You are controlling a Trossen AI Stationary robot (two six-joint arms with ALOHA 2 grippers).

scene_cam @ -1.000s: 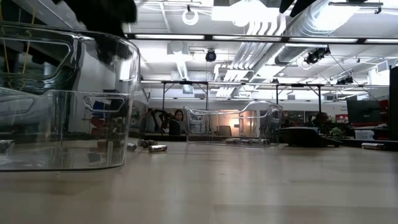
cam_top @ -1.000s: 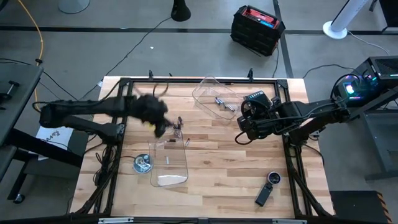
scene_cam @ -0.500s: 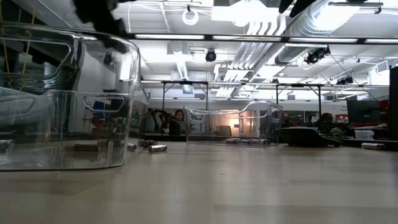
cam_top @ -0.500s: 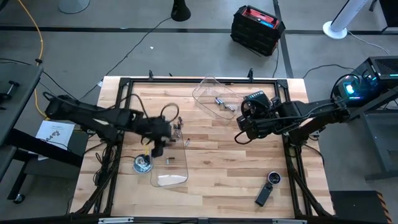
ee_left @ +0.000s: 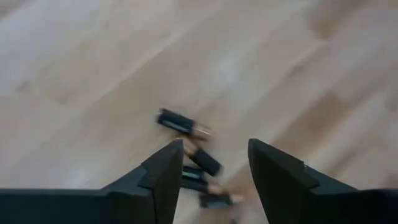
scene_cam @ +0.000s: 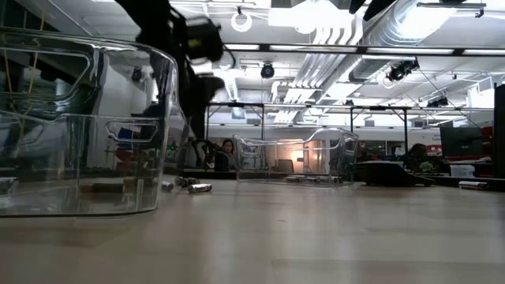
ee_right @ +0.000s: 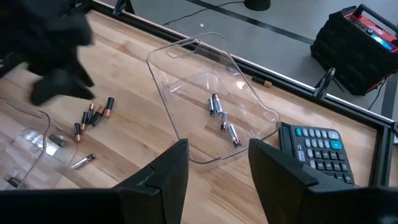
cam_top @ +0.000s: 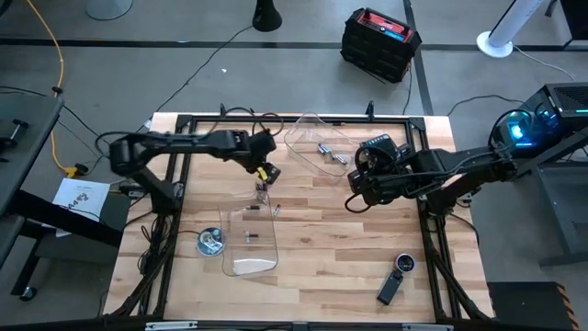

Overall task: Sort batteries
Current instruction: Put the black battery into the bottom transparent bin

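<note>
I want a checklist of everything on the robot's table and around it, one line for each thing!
Surface: wooden table.
Job's things: loose dark batteries on the wood; silvery batteries in the far clear tray; two in the near clear tray.
Clutter: metal dish, black gadget, calculator.
Grippers: left gripper open above the loose batteries; right gripper open, waiting.
Cables: yellow cable on the floor.
Surroundings: black case.

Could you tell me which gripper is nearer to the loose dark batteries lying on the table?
Left. The left gripper hovers open right over the dark batteries; the right gripper waits well off to their side, by the far tray.
</note>
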